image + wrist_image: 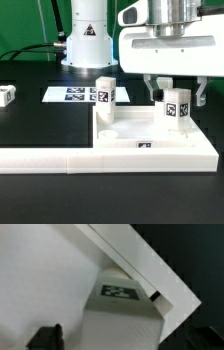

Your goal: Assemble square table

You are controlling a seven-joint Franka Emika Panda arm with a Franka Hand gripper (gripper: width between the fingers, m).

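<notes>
The white square tabletop point(140, 128) lies at the exterior view's right. One white tagged leg point(105, 95) stands upright at its back left corner. A second tagged leg point(178, 106) stands at the front right corner. My gripper point(177, 95) straddles this second leg with its fingers point(152, 92) apart from the leg's sides, so it is open. In the wrist view the same leg point(122, 303) sits between my gripper's point(125, 339) fingers; a gap shows beside the dark finger point(45, 337), with the tabletop's rim point(150, 263) beyond. A third leg point(7, 95) lies far left.
The marker board point(72, 93) lies on the black table behind the tabletop. The long white L-shaped border bar point(45, 158) runs along the front. The robot's white base point(85, 40) stands at the back.
</notes>
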